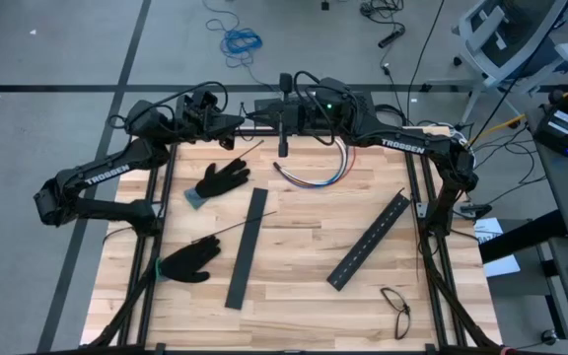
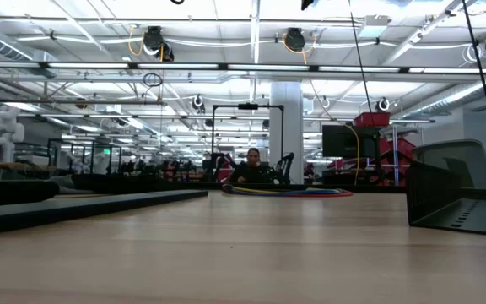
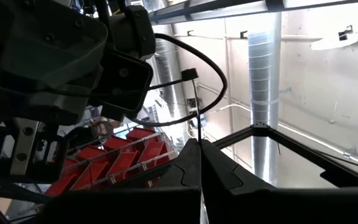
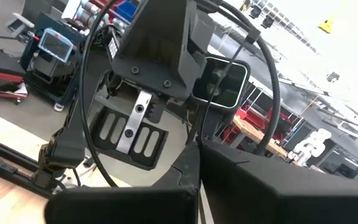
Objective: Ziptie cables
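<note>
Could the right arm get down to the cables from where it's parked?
Probably yes. The cables lie in the open at the table's far edge, just below the right tool, which is shut, with nothing lying on top of them.

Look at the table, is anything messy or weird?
A bit messy. Two black gloves lie dropped on the left side, two black slotted bars lie crooked, and eyeglasses sit near the front edge. The cables lie loose at the back, untied.
</note>
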{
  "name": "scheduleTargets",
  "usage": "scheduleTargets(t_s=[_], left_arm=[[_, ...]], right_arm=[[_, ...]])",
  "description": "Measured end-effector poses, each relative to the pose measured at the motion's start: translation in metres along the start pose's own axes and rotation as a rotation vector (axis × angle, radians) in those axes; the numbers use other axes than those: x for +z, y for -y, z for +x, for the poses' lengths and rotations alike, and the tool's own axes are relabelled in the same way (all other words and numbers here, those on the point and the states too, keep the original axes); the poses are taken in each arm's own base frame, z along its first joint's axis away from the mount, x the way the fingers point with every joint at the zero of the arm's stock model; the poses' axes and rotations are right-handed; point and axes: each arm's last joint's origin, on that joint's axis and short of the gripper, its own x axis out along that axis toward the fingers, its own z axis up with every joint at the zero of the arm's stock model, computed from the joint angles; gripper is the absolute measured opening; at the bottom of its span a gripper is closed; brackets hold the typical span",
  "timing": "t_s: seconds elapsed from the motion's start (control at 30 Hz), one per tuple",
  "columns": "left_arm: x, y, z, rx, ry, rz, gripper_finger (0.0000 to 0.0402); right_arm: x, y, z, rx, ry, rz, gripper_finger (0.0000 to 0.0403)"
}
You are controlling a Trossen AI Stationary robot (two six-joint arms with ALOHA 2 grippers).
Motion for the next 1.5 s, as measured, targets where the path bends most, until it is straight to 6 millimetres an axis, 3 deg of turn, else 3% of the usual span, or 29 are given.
scheduleTargets(t_s=[0.7,0.9,1.03,1.2,1.33,1.5], left_arm=[[0.000,-0.004,0.000,0.041,-0.018,-0.058,0.0000],[-0.001,-0.005,0.000,0.047,-0.030,-0.027,0.0000],[-0.002,-0.009,-0.001,0.081,-0.084,0.116,0.0000],[-0.002,-0.023,-0.003,0.181,-0.132,0.396,0.0000],[-0.004,-0.042,-0.009,0.323,-0.218,0.630,0.0000],[-0.006,-0.057,-0.013,0.464,-0.259,0.766,0.0000]], right_arm=[[-0.005,0.002,-0.001,-0.030,-0.060,-0.097,0.0000],[-0.006,0.015,-0.008,-0.172,-0.126,-0.104,0.0000],[-0.004,0.028,-0.021,-0.195,-0.147,0.013,0.0000],[-0.027,0.037,-0.032,-0.198,-0.288,0.322,0.0000],[-0.044,0.033,-0.039,-0.178,-0.435,0.499,0.0000],[-0.062,0.022,-0.042,-0.184,-0.535,0.646,0.0000]])
